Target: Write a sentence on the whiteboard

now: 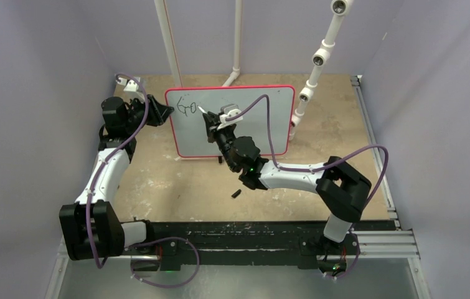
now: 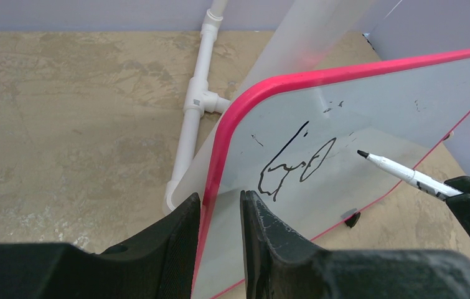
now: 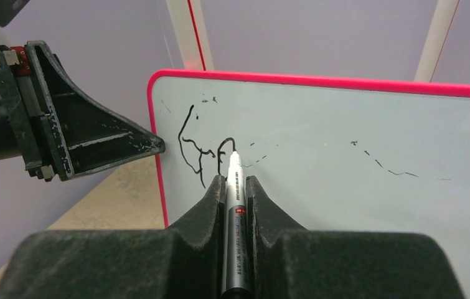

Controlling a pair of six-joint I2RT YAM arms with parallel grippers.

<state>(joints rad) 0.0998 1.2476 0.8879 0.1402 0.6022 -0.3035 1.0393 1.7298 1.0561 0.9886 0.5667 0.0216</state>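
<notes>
Sentence (image 3: 190, 144) partly behind marker (image 3: 235, 227)

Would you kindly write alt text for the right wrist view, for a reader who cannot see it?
The right gripper holds a marker pointed at the whiteboard, its tip by the first black strokes of the sentence near the board's upper left. The left gripper meets the board's red left rim.

You have a tan, mottled surface (image 1: 157, 180) boxed in by plain lilac walls (image 1: 33, 62) on three sides. At its far edge stand white pipes (image 1: 237, 37); along its near edge runs a scuffed black rail (image 1: 232, 233).
</notes>
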